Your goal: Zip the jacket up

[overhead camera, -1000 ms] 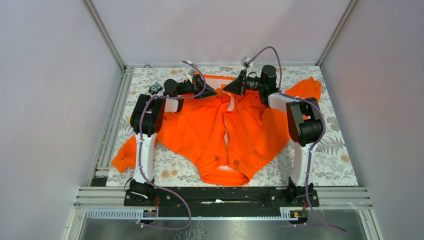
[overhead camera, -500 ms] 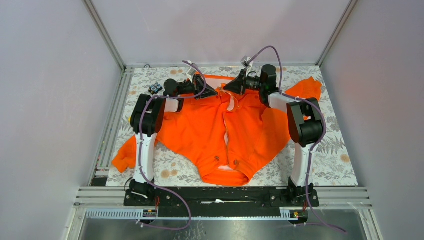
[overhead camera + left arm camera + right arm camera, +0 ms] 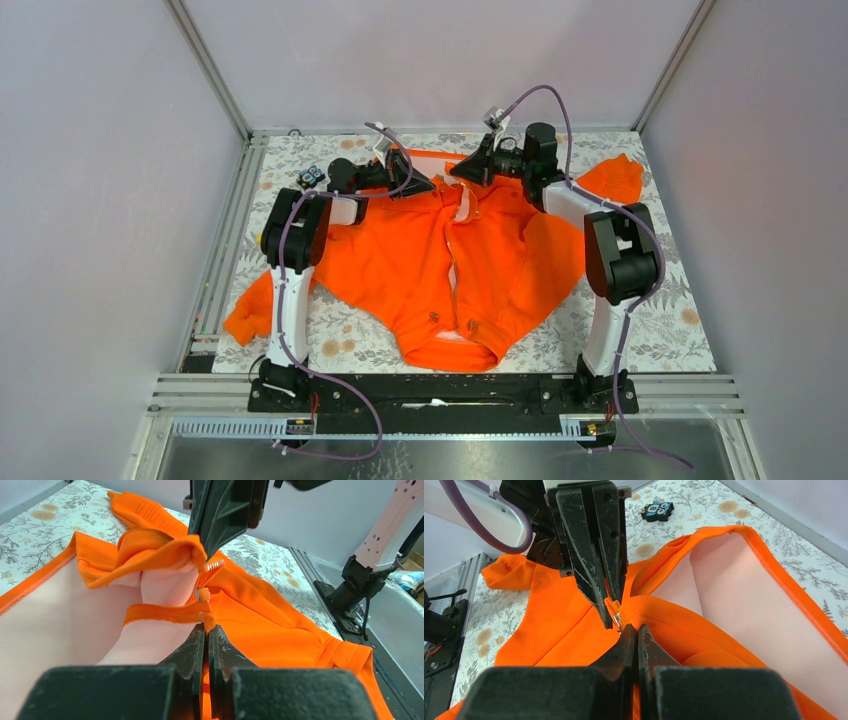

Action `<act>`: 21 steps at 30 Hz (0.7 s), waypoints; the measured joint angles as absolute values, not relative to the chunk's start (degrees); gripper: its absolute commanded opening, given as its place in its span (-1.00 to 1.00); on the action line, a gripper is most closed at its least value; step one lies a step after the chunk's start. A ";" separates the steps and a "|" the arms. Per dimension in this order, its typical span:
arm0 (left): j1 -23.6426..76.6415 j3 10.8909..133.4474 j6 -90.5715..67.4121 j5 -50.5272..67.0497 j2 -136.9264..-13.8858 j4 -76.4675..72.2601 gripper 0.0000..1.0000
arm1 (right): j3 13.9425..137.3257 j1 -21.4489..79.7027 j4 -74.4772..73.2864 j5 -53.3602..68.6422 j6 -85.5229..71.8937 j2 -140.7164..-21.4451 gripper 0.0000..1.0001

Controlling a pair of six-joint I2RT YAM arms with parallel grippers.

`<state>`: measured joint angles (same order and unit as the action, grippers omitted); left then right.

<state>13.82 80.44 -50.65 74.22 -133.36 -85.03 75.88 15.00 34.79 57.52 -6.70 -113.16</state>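
Observation:
The orange jacket [image 3: 420,270] lies flat on the table, its front open down the middle, pale lining showing at the far hem. My left gripper [image 3: 430,186] is shut on the orange zipper tape end [image 3: 209,621] of one front edge. My right gripper [image 3: 452,176] is shut on the other front edge [image 3: 644,612], its tips facing the left one's and almost touching them. The small metal zipper slider [image 3: 202,595] sits between the two grippers; it also shows in the right wrist view [image 3: 618,625]. The jacket hem is lifted a little there.
A small black toy with blue eyes [image 3: 313,177] lies on the floral table cover [image 3: 660,330] at the far left. One sleeve [image 3: 250,315] hangs toward the near left, the other sleeve [image 3: 612,177] lies at the far right. Metal frame rails border the table.
My right arm has shifted: its elbow moved right and nearer, and its gripper moved slightly away and up with the fabric. The left arm is still.

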 measured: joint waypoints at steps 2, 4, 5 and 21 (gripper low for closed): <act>13.85 79.61 -48.88 73.97 -133.36 -85.19 -1.00 | 75.88 15.03 31.83 56.55 -4.29 -111.87 -1.00; 13.87 78.70 -46.63 73.97 -133.36 -84.88 -1.00 | 75.94 15.03 27.20 55.61 0.05 -110.52 -1.00; 13.91 78.46 -45.25 74.02 -133.36 -84.38 -1.00 | 76.38 15.07 23.29 54.87 3.27 -110.02 -1.00; 16.01 75.26 -34.22 73.56 -133.36 -85.36 -1.00 | 79.18 16.97 9.43 52.60 18.98 -110.08 -1.00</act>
<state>16.01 75.26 -34.22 73.56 -133.36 -85.36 79.18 16.97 9.43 52.60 18.98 -110.08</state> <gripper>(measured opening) 0.029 0.023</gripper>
